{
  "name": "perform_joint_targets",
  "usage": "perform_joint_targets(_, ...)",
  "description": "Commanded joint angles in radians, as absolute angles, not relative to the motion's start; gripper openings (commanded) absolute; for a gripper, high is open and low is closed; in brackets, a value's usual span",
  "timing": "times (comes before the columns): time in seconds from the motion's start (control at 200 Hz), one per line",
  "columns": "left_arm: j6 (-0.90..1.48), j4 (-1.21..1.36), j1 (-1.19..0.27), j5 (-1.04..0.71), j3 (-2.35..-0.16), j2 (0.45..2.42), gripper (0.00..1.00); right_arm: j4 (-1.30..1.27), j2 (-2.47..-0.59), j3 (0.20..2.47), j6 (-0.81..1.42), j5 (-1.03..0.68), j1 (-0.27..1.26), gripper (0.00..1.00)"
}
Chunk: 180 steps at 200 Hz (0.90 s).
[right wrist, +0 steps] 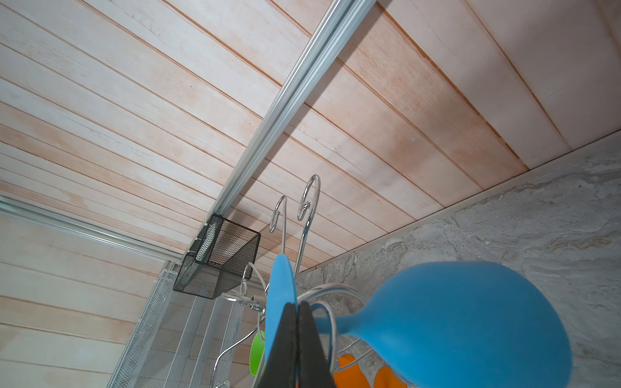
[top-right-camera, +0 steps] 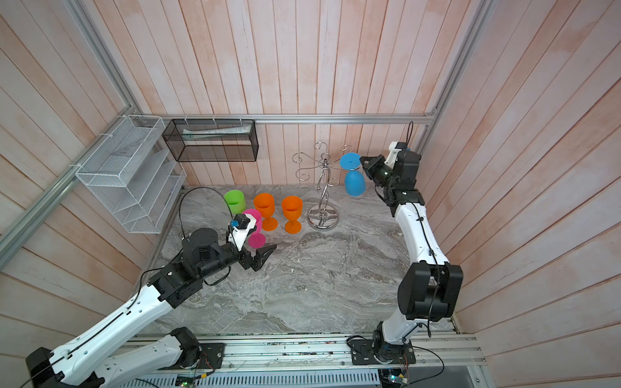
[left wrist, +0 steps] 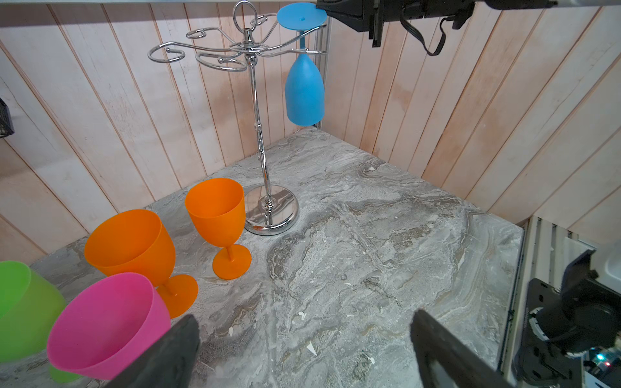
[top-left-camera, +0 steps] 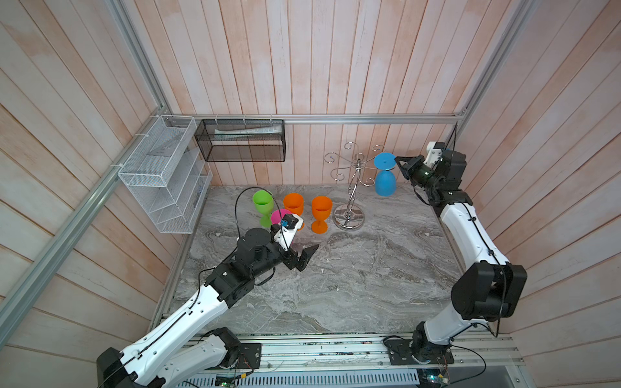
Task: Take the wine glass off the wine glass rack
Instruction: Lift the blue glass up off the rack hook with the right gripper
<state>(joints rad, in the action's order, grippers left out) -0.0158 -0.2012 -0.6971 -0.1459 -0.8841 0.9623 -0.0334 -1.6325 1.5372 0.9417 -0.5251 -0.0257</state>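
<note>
One blue glass on rack — two orange, one green, one pink

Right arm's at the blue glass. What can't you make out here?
Whether the right pincer clamps the foot of the blue wine glass: its fingers cover the contact in the right wrist view; too small in both top views.
Pink wine glass: mostly behind the left wrist camera in a top view.
Green wine glass: cut off by the left wrist picture's edge.
Pale item in the black mesh basket: too small to identify.
</note>
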Motion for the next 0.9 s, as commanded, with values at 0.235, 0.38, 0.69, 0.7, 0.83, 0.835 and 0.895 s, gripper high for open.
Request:
perform_joint_targets(0.235, -0.028, -0.19, -0.701, -0.148, -0.876, 0.957, 0.99, -0.145, -1.572, 1.471, 1.022, -0.525, -0.017, 0.0)
perform_joint_targets(0.38, -0.028, -0.191, -0.7, -0.149, -0.876, 0.958, 0.99, -0.18, -1.542, 1.443, 1.054, -0.518, -0.017, 0.0)
perform_joint_targets(0.69, -0.026, -0.191, -0.701, -0.15, -0.877, 0.955, 0.99, -0.241, -1.457, 1.368, 1.111, -0.481, -0.02, 0.0)
perform_joint_targets(0.7, -0.026, -0.191, -0.701, -0.149, -0.876, 0.955, 1.0, -0.242, -1.454, 1.366, 1.111, -0.48, -0.02, 0.0)
perform_joint_targets(0.83, -0.025, -0.191, -0.701, -0.151, -0.877, 0.954, 0.99, -0.238, -1.42, 1.336, 1.112, -0.465, -0.02, 0.0)
perform_joint_targets(0.835, -0.025, -0.19, -0.701, -0.151, -0.877, 0.954, 0.99, -0.238, -1.419, 1.334, 1.112, -0.463, -0.02, 0.0)
perform_joint_targets(0.895, -0.023, -0.191, -0.701, -0.152, -0.877, 0.954, 1.0, -0.235, -1.405, 1.319, 1.111, -0.461, -0.02, 0.0)
